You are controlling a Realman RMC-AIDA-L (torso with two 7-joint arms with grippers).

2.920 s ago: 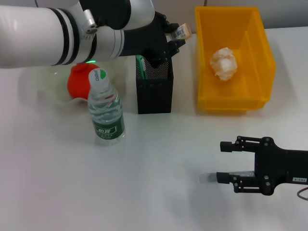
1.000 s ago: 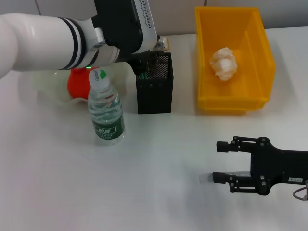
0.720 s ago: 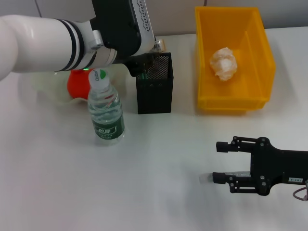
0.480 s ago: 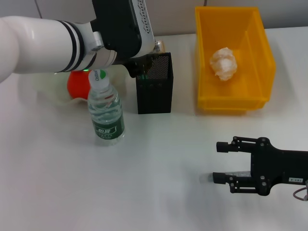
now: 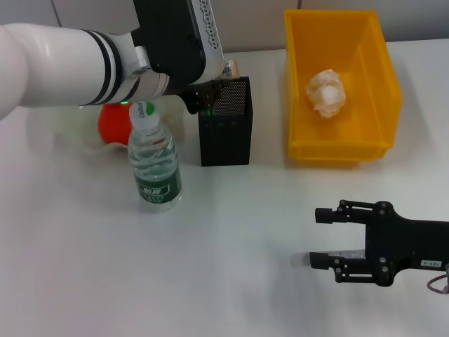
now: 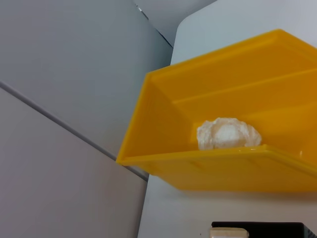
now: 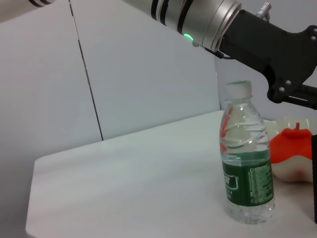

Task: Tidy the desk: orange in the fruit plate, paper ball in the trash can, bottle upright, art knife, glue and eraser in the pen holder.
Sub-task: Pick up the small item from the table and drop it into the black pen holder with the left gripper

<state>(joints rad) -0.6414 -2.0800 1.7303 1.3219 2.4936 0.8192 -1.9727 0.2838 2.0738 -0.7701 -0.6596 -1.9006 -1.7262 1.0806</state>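
Observation:
My left gripper [image 5: 215, 86] hangs over the black mesh pen holder [image 5: 225, 133], shut on the tan eraser [image 5: 230, 68], which sits just above the holder's back rim. The left wrist view catches the eraser [image 6: 228, 233] at the holder's rim [image 6: 277, 226]. The bottle [image 5: 154, 158] stands upright left of the holder. Behind it the orange [image 5: 111, 124] lies in the pale fruit plate [image 5: 66, 126]. The paper ball [image 5: 327, 92] rests inside the yellow trash can [image 5: 302, 151]. At the front right my right gripper [image 5: 324, 236] is open and holds nothing. Art knife and glue are hidden.
The left forearm [image 5: 63, 63] spans the back left above the plate. The right wrist view shows the bottle [image 7: 247, 173], the orange [image 7: 293, 143] and the left arm [image 7: 267, 34] above them. White table [image 5: 224, 267] lies between the bottle and the right gripper.
The left gripper carried the eraser from above and right of the pen holder down to its back rim, and is now still. The right arm barely shifted.

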